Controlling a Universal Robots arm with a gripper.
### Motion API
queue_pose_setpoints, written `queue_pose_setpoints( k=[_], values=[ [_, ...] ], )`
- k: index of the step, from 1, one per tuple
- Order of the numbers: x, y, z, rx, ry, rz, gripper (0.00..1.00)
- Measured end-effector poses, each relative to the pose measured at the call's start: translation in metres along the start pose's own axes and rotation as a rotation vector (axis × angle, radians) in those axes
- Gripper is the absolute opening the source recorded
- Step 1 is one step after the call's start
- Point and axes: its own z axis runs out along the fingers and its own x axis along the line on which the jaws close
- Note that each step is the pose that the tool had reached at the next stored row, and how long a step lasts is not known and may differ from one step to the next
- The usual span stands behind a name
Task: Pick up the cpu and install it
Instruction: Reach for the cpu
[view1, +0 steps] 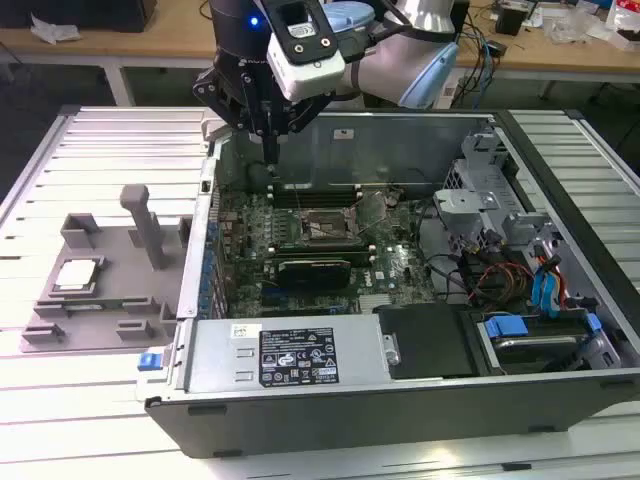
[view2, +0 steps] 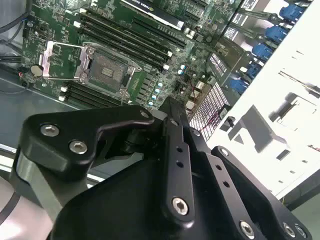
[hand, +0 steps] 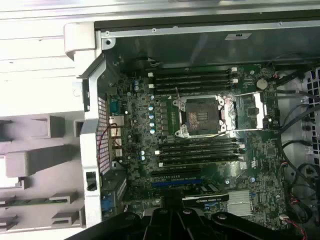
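Note:
The cpu (view1: 78, 275), a small pale silver square, lies on the grey plastic tray (view1: 110, 300) at the exterior view's left, outside the computer case. My gripper (view1: 270, 150) hangs over the back left corner of the open case, well away from the cpu, with its fingers shut and nothing between them. It also appears in both wrist views, as black linkages (view2: 170, 106) and at the picture's edge (hand: 172, 214). The black socket frame (view1: 322, 228) on the green motherboard stands empty (hand: 200, 116) (view2: 107, 70), its metal load plate (hand: 257, 107) folded open.
The case's metal wall (view1: 205, 215) separates the tray from the motherboard. A power supply box with a white label (view1: 298, 355) runs along the front. A drive cage (view1: 480, 200) and blue cables (view1: 545, 285) fill the exterior view's right. A grey post (view1: 145, 225) rises from the tray.

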Motion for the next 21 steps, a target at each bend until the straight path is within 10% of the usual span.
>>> queue_pose_setpoints(
  k=[9, 21],
  values=[
    [0.0011, -0.0001, 0.0000, 0.0010, 0.0130, 0.001, 0.11],
    [0.0331, -0.0025, -0.0008, 0.0010, 0.0130, 0.000, 0.11]
  ],
)
